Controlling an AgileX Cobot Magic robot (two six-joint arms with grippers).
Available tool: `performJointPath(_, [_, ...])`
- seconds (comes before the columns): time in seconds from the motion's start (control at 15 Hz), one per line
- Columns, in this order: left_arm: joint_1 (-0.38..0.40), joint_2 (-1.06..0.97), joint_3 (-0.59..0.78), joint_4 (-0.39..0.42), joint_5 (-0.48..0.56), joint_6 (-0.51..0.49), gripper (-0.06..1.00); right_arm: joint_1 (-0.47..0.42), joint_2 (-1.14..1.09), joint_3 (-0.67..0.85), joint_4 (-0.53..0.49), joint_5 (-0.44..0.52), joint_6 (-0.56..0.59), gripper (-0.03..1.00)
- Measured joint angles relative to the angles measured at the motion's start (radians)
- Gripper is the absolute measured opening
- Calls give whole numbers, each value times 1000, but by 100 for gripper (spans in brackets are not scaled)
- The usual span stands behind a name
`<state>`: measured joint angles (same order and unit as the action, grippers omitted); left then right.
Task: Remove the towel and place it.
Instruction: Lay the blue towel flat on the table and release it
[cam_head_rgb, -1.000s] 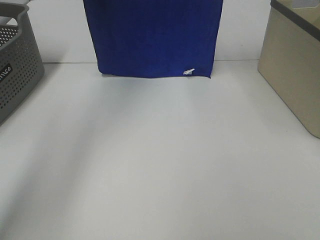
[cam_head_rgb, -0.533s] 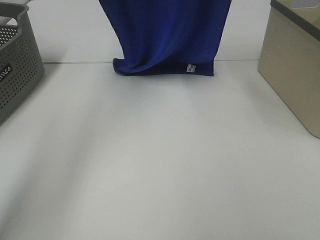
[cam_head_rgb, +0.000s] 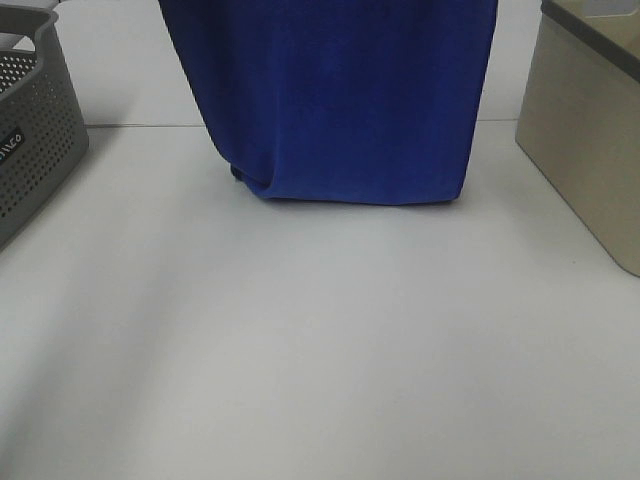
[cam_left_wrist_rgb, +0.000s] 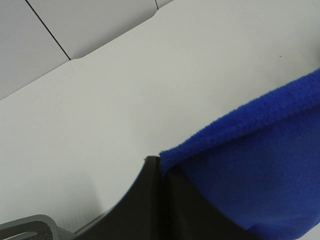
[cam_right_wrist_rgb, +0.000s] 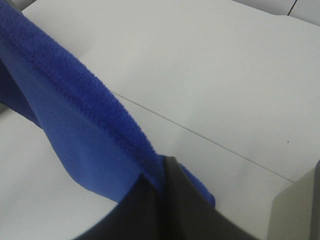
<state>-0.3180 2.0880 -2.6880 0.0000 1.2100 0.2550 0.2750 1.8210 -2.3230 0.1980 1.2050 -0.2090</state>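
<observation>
Towel (cam_head_rgb: 340, 100) hung broadside over the far worktop (cam_head_rgb: 320, 350), hem apparently touching it. We found left claw (cam_left_wrist_rgb: 159, 167) and right claw (cam_right_wrist_rgb: 161, 176) each pinched shut on a top corner, its width spanning between them.

White table (cam_head_rgb: 320, 350), matte, evenly lit, soft shadow along left side. Grey perforated basket (cam_head_rgb: 30, 140) at left edge, beige bin (cam_head_rgb: 585, 130) at right. White panels (cam_left_wrist_rgb: 90, 25) behind, dark seams between.
</observation>
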Motion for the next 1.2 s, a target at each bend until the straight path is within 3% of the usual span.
performJointPath(0.13, [-1,-22,81,-6,0,-12,0,0,-24,67,0,-1,1,2])
performJointPath(0.33, [-1,-126,307,-40,-1,-50,0,1,-90,202,10,-1,18,2])
performJointPath(0.4, [-4,-244,479,-66,-3,-75,0,3,-158,295,32,-3,38,2])
performJointPath(0.93, [-16,-726,985,-142,-35,-158,0,14,-446,586,144,-8,86,2])
performJointPath(1.2, [-16,-890,1237,-208,-52,-208,0,23,-584,802,172,-8,113,2])
